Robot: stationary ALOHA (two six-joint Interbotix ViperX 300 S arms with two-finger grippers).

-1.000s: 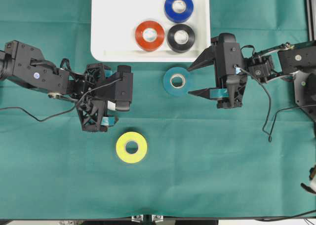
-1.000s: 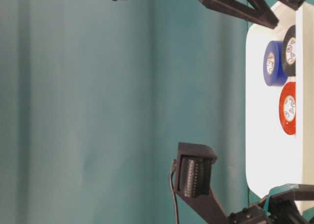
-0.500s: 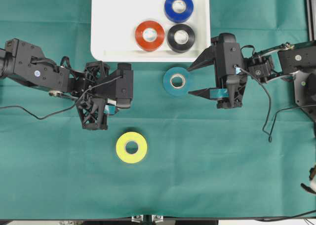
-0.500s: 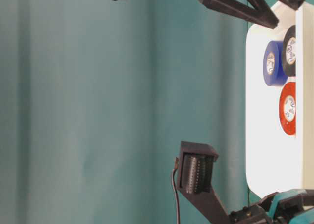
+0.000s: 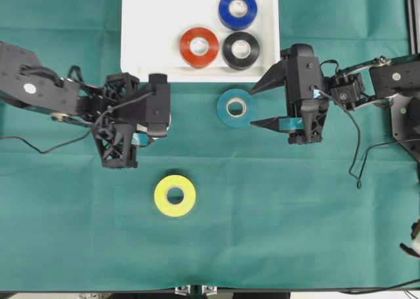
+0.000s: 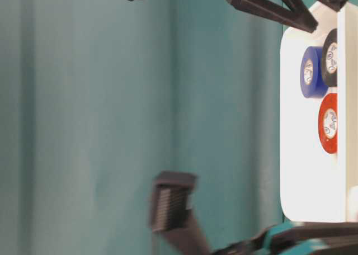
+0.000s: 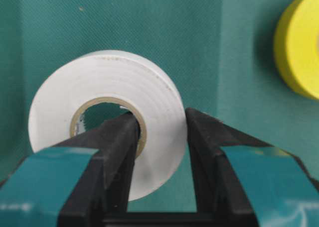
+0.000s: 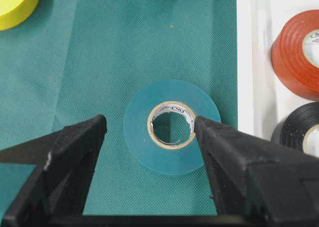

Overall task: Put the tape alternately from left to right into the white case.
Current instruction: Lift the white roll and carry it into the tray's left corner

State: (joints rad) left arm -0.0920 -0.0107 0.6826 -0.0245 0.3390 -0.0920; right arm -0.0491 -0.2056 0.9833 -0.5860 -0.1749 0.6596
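Where it lies, the white case (image 5: 151,37) holds red tape (image 5: 199,46), blue tape (image 5: 237,9), black tape (image 5: 240,50).

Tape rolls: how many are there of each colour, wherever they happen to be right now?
Blue tape roll: 1
Red tape roll: 1
Black tape roll: 1
Teal tape roll: 1
Yellow tape roll: 1
White tape roll: 1, pinched in the left claw
Total: 6

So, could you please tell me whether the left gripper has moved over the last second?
Yes. In the overhead view the left gripper, shut on the white tape roll, has drawn slightly up-frame, away from the yellow tape roll, toward the white case.
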